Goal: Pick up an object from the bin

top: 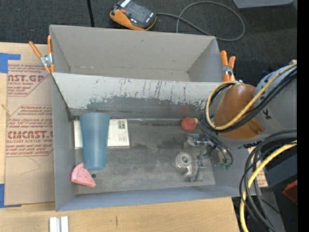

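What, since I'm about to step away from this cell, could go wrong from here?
1. The gripper sits low at the right side of the bin, next to a small clear ring; it could push the ring away instead of catching it, or scrape the bin's side.
2. A red ball lies close by the wrist; the arm might knock it rolling.

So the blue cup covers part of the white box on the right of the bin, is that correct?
Not quite: the side is wrong. The camera view shows the blue cup covering part of the white box on the left of the bin.
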